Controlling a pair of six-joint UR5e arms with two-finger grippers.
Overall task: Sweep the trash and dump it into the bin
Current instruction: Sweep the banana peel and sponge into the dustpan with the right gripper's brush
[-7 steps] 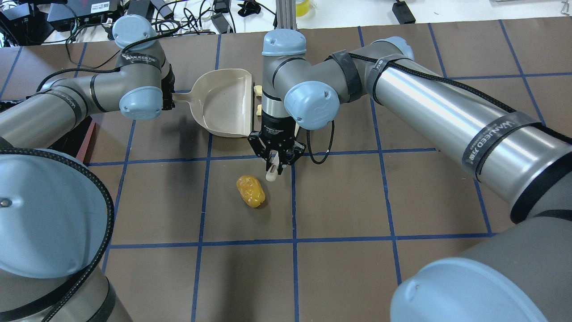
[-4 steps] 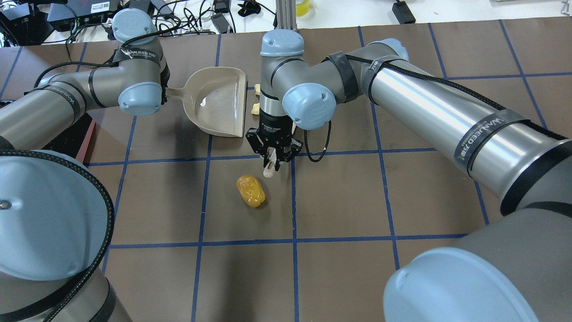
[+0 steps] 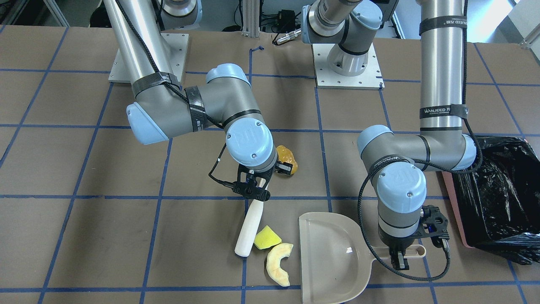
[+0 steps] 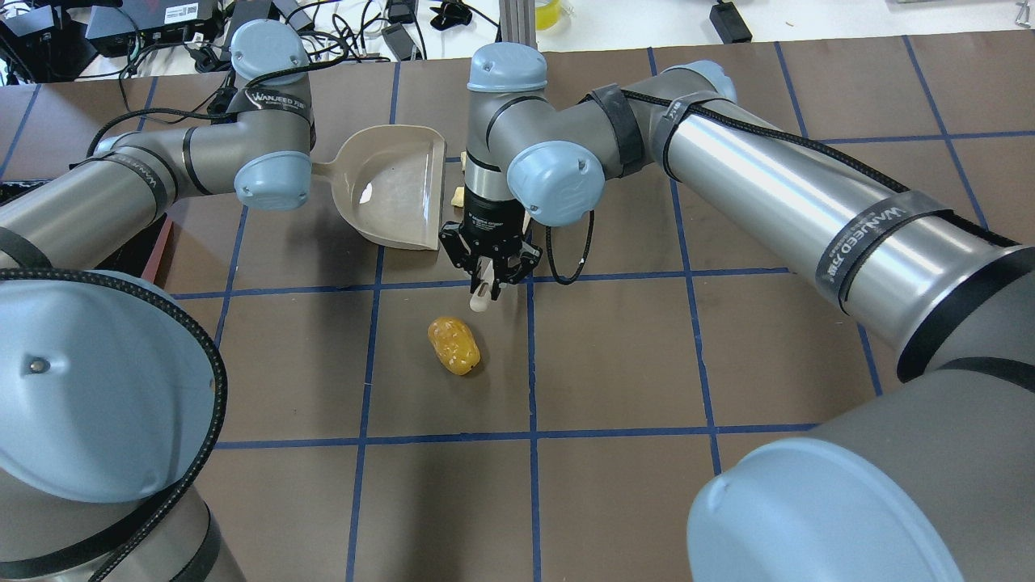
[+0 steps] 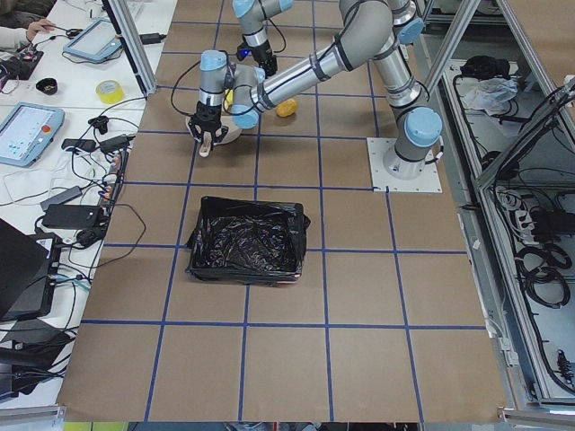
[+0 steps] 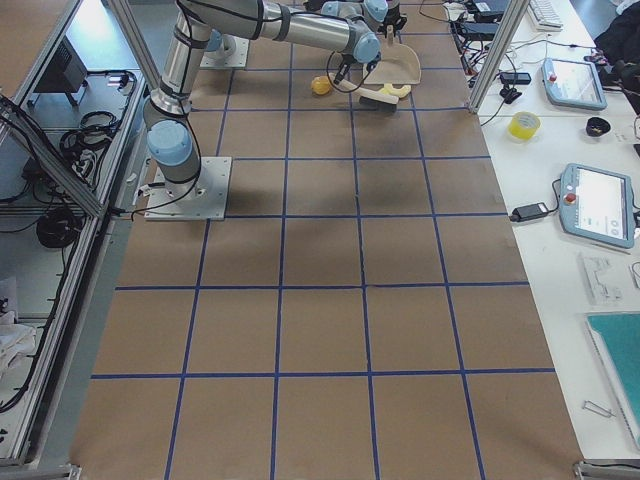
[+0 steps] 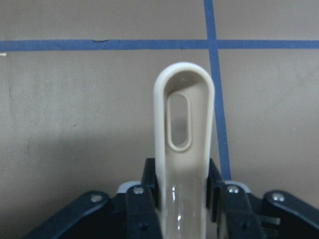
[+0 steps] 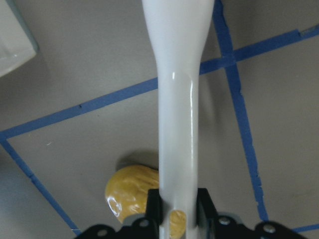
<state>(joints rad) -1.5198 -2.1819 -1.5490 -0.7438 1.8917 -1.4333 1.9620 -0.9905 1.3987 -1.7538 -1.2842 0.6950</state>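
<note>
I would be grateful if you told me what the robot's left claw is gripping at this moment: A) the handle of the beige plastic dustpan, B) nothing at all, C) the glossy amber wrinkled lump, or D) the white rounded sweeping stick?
A: the left claw is shut on the slotted handle of the beige plastic dustpan, while the right claw holds the white rounded sweeping stick.

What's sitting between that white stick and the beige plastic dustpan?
A yellow wedge and a pale cream crescent slice, shown in the front-facing view.
</note>
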